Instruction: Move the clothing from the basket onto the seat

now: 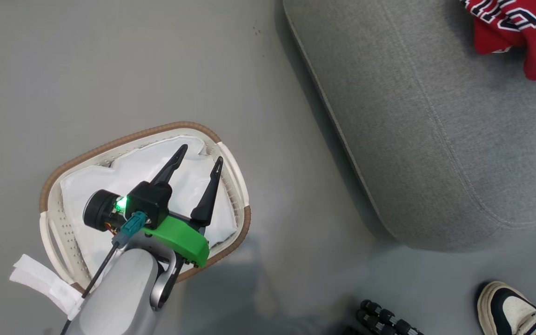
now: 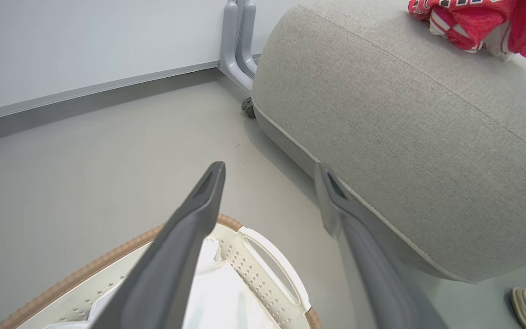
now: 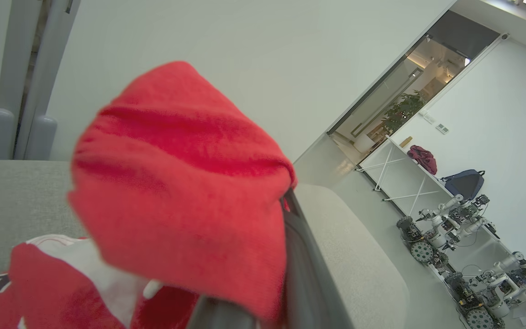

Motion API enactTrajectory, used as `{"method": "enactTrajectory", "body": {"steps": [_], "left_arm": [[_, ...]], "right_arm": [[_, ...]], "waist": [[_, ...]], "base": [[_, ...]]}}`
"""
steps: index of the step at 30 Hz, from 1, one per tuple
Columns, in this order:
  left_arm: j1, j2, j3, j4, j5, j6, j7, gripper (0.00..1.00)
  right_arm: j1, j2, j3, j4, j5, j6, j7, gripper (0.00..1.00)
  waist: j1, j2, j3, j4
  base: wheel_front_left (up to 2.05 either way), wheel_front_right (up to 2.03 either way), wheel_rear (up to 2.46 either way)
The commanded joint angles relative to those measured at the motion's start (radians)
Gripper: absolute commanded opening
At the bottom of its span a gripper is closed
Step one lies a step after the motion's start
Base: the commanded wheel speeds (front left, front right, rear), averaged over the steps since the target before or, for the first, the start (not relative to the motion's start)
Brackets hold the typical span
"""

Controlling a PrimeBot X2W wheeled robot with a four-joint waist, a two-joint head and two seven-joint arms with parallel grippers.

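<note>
Three views compared. Head view: left pincer (image 1: 202, 154) spread wide above white cloth liner (image 1: 123, 173) of oval cream plastic basket (image 1: 123, 139). Right wrist view: right pincer (image 3: 289, 211) clamped on fold of red white-trimmed clothing (image 3: 176, 183), heaped on large grey fabric seat (image 3: 16, 205), well apart from basket. Black white-outlined lettering (image 1: 505, 16) cropped, unreadable. Smooth grey floor (image 1: 110, 70); white walls (image 3: 244, 68), glass doorway (image 3: 409, 91), parked wheeled robots (image 3: 432, 242).
</note>
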Motion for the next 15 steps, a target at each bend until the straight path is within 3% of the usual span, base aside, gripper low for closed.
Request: {"method": "enactTrajectory", "body": {"steps": [1, 4, 5, 6, 7, 15], "left_arm": [[-0.018, 0.001, 0.004, -0.002, 0.006, -0.004, -0.001, 1.0], [-0.02, -0.006, 0.016, -0.001, 0.004, -0.004, -0.001, 1.0], [-0.019, -0.006, 0.02, 0.001, 0.004, -0.004, -0.001, 1.0], [-0.018, -0.008, 0.023, 0.003, 0.004, -0.004, -0.001, 1.0], [-0.015, -0.01, 0.028, 0.005, 0.004, -0.004, -0.001, 1.0], [0.019, -0.025, 0.114, -0.003, 0.006, 0.002, -0.001, 1.0]], "right_arm": [[0.025, 0.014, -0.025, 0.009, -0.01, -0.002, -0.009, 0.0], [0.081, 0.074, -0.093, 0.031, 0.003, -0.001, -0.016, 0.0], [0.098, 0.088, -0.113, 0.031, 0.002, -0.001, -0.019, 0.29], [0.114, 0.098, -0.124, 0.03, -0.002, -0.002, -0.02, 0.49], [0.136, 0.114, -0.138, 0.027, 0.0, -0.002, -0.02, 1.0], [0.325, 0.229, -0.117, -0.167, 0.112, -0.001, -0.021, 1.0]], "waist": [[-0.0001, -0.0001, 0.04, 0.042], [-0.0001, -0.0001, 0.04, 0.049], [-0.0001, -0.0001, 0.038, 0.051], [-0.0001, -0.0001, 0.035, 0.052], [-0.0001, -0.0001, 0.028, 0.053], [-0.0001, -0.0001, -0.031, 0.056]], "base": [[0.0, 0.0, 0.0], [0.0, 0.0, 0.0], [0.0, 0.0, 0.0], [0.0, 0.0, 0.0], [0.0, 0.0, 0.0], [0.0, 0.0, 0.0]]}}
